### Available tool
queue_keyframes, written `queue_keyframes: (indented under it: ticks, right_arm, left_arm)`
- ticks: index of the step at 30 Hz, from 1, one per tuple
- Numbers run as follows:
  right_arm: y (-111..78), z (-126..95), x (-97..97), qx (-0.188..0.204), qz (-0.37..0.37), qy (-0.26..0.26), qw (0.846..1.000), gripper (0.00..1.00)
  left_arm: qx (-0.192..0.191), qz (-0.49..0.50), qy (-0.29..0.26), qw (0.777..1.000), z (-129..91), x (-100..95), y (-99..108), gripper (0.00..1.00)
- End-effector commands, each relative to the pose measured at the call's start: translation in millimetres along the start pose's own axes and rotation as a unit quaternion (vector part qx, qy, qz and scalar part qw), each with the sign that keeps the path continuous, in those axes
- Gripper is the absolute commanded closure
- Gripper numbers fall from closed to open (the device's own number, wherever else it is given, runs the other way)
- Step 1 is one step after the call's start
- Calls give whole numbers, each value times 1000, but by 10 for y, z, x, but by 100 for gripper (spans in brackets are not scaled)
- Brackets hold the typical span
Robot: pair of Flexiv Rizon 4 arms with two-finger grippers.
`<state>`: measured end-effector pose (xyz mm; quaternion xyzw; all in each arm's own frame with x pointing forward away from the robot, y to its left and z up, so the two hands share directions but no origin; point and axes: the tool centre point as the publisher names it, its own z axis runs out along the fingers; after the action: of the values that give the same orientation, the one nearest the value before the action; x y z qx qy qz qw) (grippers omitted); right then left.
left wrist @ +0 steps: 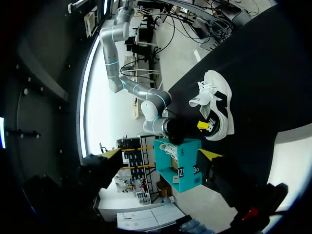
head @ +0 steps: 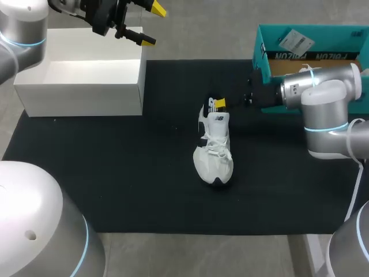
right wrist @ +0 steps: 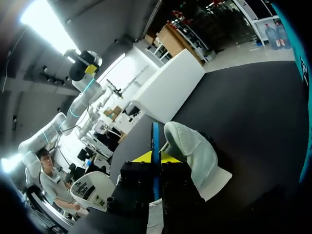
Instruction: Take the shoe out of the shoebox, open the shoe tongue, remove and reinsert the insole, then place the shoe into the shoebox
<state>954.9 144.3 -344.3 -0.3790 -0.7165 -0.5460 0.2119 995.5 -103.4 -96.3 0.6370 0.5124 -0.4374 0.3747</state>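
Note:
A white shoe (head: 214, 147) with black trim lies on the black mat (head: 115, 173), toe toward the front edge. My right gripper (head: 219, 104) is at its heel opening. In the right wrist view this gripper (right wrist: 155, 158) is shut on a thin blue sheet seen edge-on, apparently the insole (right wrist: 154, 136), with the pale shoe (right wrist: 192, 146) just beside it. The teal shoebox (head: 262, 52) stands at the back right, behind the right arm. My left gripper (head: 153, 25) hangs open and holds nothing, high over the back left; its wrist view looks down on the shoe (left wrist: 217, 105) and shoebox (left wrist: 180, 163).
A white open box (head: 81, 98) sits at the back left of the mat, under the left gripper. The black mat covers most of the table, with grey floor beyond the front edge.

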Motion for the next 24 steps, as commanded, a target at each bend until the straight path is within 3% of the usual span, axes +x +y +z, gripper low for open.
queue_keyframes:
  ticks: [1,10,22,23,24]
  right_arm:
    - [-113,48,58,4,9,0,1000,100]
    - [-325,107,156,27,30,10,999,100]
    - [-368,118,162,27,32,7,999,100]
    - [-361,110,158,22,31,3,999,98]
    - [-343,97,150,19,28,1,999,60]
  left_arm:
    - [1,0,1,1000,-3,-2,6,0]
    - [1,0,1,1000,-3,-2,6,0]
    - [1,0,1,1000,-3,-2,6,0]
    - [1,0,1,1000,-3,-2,6,0]
    - [1,0,1,1000,-3,-2,6,0]
